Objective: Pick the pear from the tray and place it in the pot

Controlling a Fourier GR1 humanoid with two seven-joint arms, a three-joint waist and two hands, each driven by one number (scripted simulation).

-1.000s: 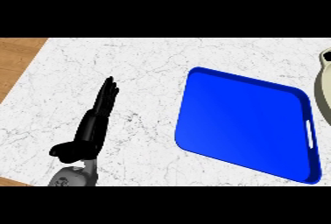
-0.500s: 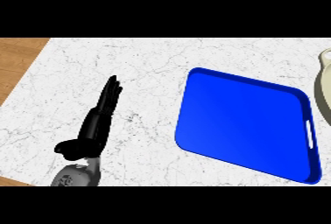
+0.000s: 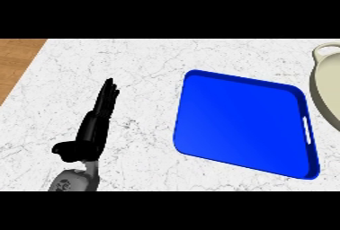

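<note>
The left hand (image 3: 93, 123) shows at about eight o'clock in the head view, rising from a grey forearm (image 3: 74, 182) at the lower edge. Its black fingers (image 3: 106, 96) are straight and pressed together, pointing toward twelve o'clock, with the thumb (image 3: 66, 149) sticking out toward nine. It holds nothing and sits above bare marble, well apart from everything else.

The counter (image 3: 146, 63) under it is white marble with grey veins. Toward ten o'clock, at the far left corner, a strip of brown wooden floor (image 3: 16, 58) shows past the counter's edge.

Toward three o'clock from the hand lies the blue tray (image 3: 242, 123), flat on the counter and turned a little askew, with a raised rim and a white handle slot (image 3: 306, 130) on its right-hand side. No pear can be seen on its blue surface, nor anywhere else in view.

Further out, at about two o'clock, the cream pot (image 3: 325, 85) is cut by the right edge; only part of its rim and a handle loop (image 3: 323, 47) show, just beside the tray's right corner. Whether anything lies inside it I cannot tell.
</note>
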